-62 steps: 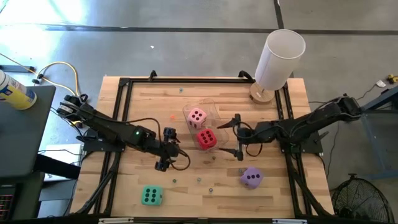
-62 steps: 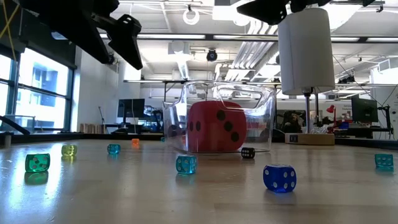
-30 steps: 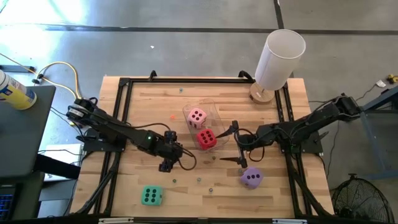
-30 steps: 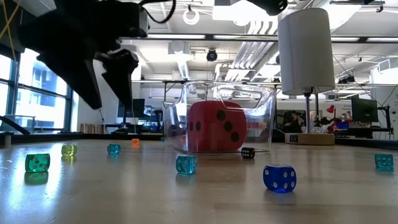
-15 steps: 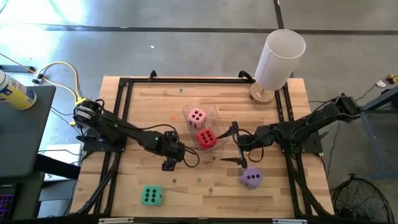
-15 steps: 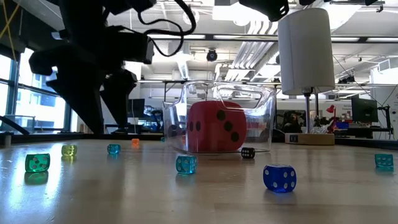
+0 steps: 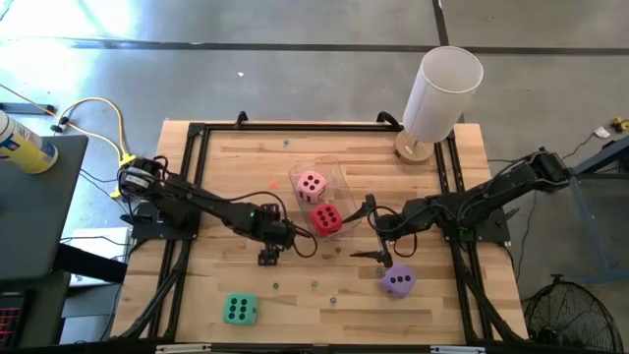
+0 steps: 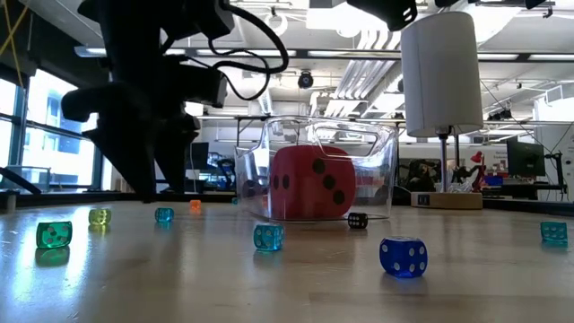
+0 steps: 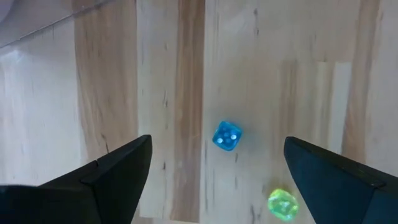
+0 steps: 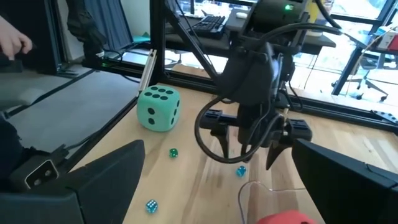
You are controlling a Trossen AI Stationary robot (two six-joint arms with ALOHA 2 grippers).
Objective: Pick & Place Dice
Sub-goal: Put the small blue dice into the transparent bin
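The red die [image 7: 326,219] and the pink die [image 7: 311,183] sit inside the clear bin [image 7: 337,177] at mid-table. In the low view the red die [image 8: 311,184] shows through the bin's wall. The purple die [image 7: 397,280] and the green die [image 7: 239,309] rest on the table near its front edge. My left gripper [image 7: 268,254] points down, open, just left of the red die. In the left wrist view its fingers [image 9: 217,142] straddle a small blue die [image 9: 226,135] without touching it. My right gripper [image 7: 373,231] hangs open between the red and purple dice, holding nothing.
Several small translucent dice lie on the wood, among them a yellow-green one [image 9: 281,203], a teal one [image 8: 267,236] and a blue one [image 8: 403,256]. A white cylinder on a wooden base [image 7: 442,93] stands at the far right corner. Black frame rails [image 7: 187,177] run along the table's sides.
My left gripper has come down close to the table and shifted toward the red die and the bin, turning a little about its own axis. My right gripper has shifted a little toward the table's front edge, and none of the dice has moved.
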